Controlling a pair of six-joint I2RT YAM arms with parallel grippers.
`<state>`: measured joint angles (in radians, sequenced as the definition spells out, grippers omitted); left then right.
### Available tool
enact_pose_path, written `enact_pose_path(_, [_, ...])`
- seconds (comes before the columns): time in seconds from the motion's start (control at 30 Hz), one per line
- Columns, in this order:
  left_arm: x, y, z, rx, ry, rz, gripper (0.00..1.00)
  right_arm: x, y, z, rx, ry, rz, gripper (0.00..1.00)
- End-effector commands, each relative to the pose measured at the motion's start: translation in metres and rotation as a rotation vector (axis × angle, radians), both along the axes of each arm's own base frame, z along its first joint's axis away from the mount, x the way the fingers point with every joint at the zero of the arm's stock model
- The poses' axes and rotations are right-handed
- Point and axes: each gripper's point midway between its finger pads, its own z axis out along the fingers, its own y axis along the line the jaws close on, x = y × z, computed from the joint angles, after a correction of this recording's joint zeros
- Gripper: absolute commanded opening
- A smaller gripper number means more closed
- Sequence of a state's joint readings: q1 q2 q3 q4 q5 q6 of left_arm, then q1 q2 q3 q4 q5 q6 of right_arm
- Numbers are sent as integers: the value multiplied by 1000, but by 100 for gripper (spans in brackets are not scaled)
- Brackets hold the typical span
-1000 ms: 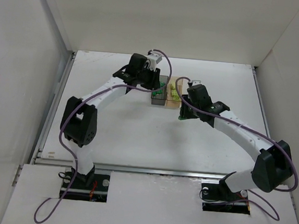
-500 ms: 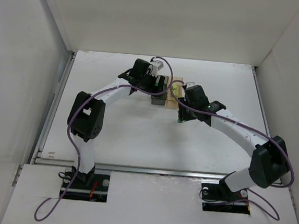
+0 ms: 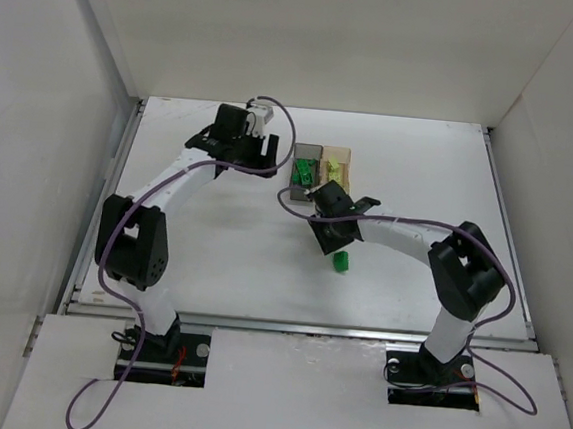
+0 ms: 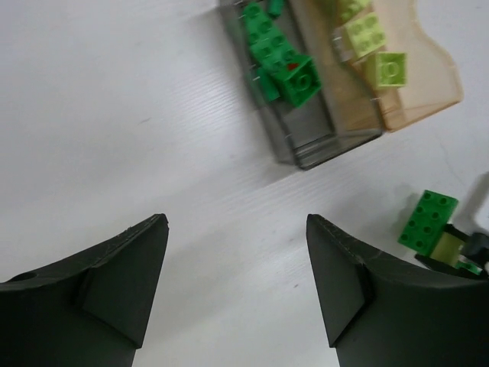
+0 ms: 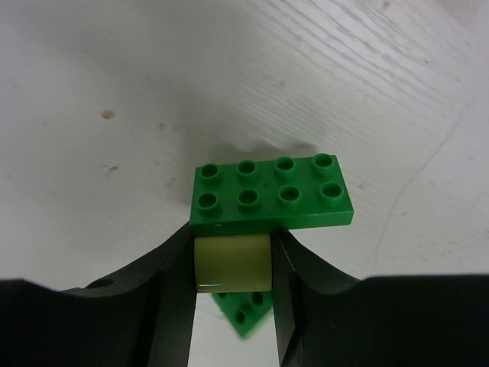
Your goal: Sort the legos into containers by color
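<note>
My left gripper (image 4: 237,229) (image 3: 261,160) hangs open over bare table, left of the containers, with nothing between its fingers. The dark grey container (image 4: 321,145) (image 3: 295,185) holds green legos (image 4: 279,65). The pale orange-tan container (image 4: 424,95) (image 3: 346,157) joined to it holds pale yellow-green legos (image 4: 370,46). My right gripper (image 5: 233,235) (image 3: 327,233) is shut on a pale yellow-green lego (image 5: 233,264) that has a green eight-stud lego (image 5: 271,195) stuck to its top. This stack (image 4: 432,229) hangs near the containers' front. A blurred green lego (image 5: 243,312) is stuck to the yellow-green lego's other side.
White walls close in the table (image 3: 212,258) at left, right and back. In the top view a green lego (image 3: 341,263) shows just in front of the right gripper; which of the two held ones it is I cannot tell.
My left gripper has opened and drawn back to the left, away from the dark grey container. My right arm has swung nearer and leftward with its stack of legos.
</note>
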<state>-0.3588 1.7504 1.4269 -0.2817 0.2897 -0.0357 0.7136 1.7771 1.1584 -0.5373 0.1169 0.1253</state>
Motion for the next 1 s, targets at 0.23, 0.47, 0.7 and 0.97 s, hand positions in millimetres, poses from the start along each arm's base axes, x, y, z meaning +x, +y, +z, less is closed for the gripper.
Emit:
enact_pose_path(0.23, [-29, 32, 23, 31, -38, 18, 70, 11, 24, 20, -91, -116, 77, 88])
enact_pose_path(0.47, [-32, 28, 29, 8, -28, 3, 70, -1, 21, 59, 29, -157, -8, 94])
enact_pose_path(0.7, [-32, 28, 34, 14, -33, -4, 70, -65, -7, 40, 60, 45, -92, 99])
enact_pose_path(0.97, [-31, 29, 46, 11, -65, -10, 70, -70, -17, -7, -68, 169, -100, 99])
